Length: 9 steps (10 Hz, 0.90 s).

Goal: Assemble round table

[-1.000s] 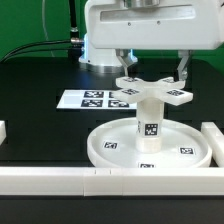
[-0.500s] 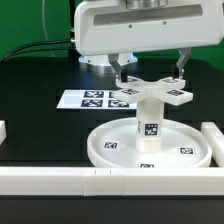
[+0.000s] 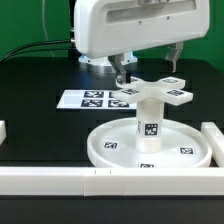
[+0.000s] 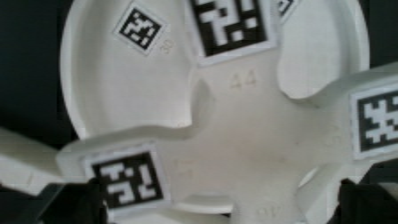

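Observation:
The large round disc lies on the black table. The short post stands upright on its hub. The cross-shaped foot sits on top of the post. My gripper is open just above the foot, with one finger on each side of it and neither touching it. In the wrist view the foot and its tags fill the picture. My gripper shows only as dark fingertips at the picture's edges, with nothing held.
The marker board lies behind the disc on the exterior view's left. White border rails run along the front and the right. A short white piece sits at the left edge.
The arm's white body has shifted toward the exterior view's left and the fingers have stayed at the same height. The foot, post and disc have not moved.

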Available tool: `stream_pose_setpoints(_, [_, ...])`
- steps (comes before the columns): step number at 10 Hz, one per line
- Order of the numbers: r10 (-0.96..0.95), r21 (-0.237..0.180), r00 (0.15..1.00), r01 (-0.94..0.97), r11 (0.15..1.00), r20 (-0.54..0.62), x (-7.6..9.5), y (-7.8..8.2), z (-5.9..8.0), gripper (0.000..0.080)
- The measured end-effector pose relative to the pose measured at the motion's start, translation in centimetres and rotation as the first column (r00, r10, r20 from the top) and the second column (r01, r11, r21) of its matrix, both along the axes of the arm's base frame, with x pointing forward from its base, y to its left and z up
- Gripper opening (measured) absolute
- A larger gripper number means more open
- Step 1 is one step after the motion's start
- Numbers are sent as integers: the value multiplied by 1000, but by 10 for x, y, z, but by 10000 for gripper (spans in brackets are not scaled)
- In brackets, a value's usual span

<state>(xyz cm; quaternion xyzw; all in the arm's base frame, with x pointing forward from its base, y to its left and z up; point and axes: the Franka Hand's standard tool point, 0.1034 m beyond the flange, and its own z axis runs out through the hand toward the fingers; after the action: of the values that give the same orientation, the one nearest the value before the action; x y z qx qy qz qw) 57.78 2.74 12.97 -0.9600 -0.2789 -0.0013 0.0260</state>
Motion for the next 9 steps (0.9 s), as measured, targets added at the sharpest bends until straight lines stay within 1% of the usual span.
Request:
stream_pose_setpoints(1, [133,-14,991,-133,991,9,5,2,5,649])
stream_pose_setpoints(2, [216,-18,976,-216,976,13,7,3,5,649])
stream_pose_setpoints(5, [352,-19,936,-352,936,16,6,-1,4,649])
stream_pose_setpoints(6, [435,-29,900,-434,900,14,5,1,2,649])
stream_pose_setpoints(7, [517,-41,856,-516,855,14,3,9,1,649])
stream_pose_setpoints(8, [615,-59,788,-613,788,36,-1,17,0,649])
stream_pose_setpoints(9, [657,-59,753,-655,753,30,-6,16,-2,649])
